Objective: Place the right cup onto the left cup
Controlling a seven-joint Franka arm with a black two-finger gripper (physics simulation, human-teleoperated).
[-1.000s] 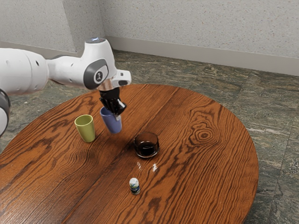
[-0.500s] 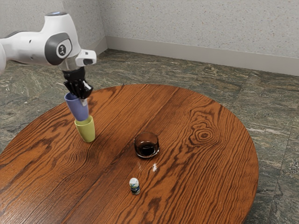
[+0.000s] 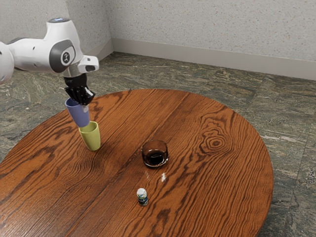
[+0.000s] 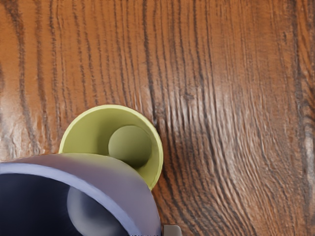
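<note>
Carefully, my claw (image 3: 83,105) grips the blue cup (image 3: 78,113) by its wall near the rim, the fingers closed on it; a grey fingertip (image 4: 172,230) lies against the cup's outside in my wrist view. The cup is up off the table, mouth upward but tilted, its rim leaning toward the exterior view's left. Its base is at the green cup's rim, off to the exterior view's left of that mouth; whether the two touch, I cannot tell. My wrist view looks down into much of the green cup (image 3: 93,138), which stands upright on the round wooden table (image 3: 212,173). Farther out, toward the exterior view's right, sits a dark brown glass bowl (image 3: 155,154), and near it stands a small white-capped bottle (image 3: 142,197).
</note>
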